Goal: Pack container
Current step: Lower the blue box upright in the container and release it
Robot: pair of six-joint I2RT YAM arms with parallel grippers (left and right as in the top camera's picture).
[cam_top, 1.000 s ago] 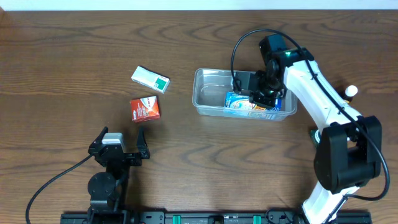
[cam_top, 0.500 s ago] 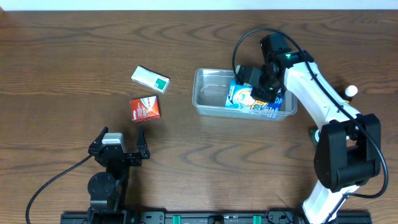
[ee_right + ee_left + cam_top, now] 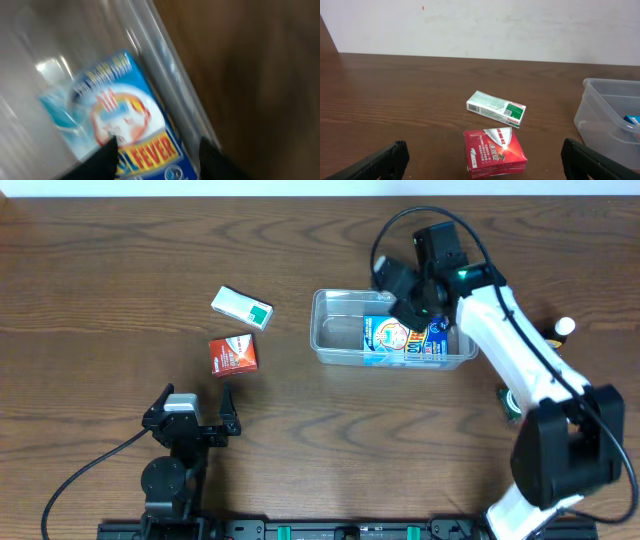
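The clear plastic container (image 3: 335, 330) stands right of the table's centre. A blue carton (image 3: 405, 337) lies flat inside it, face up. My right gripper (image 3: 398, 292) is open and empty, above the container's far rim. In the blurred right wrist view its two dark fingers (image 3: 157, 155) hover apart over the blue carton (image 3: 120, 120), beside the container wall (image 3: 165, 60). My left gripper (image 3: 190, 415) is open and empty near the front edge. In the left wrist view its fingers (image 3: 482, 162) frame a red box (image 3: 494, 150), with a white-and-green box (image 3: 496, 108) behind it.
The red box (image 3: 233, 355) and the white-and-green box (image 3: 242, 306) lie left of the container, which also shows at the right in the left wrist view (image 3: 600, 115). A small white-capped item (image 3: 566, 327) and a green item (image 3: 510, 402) lie at the right.
The right gripper tipped the blue carton from standing on its edge to lying flat in the container, let it go, and drew back up toward the far rim. The left arm stayed still.
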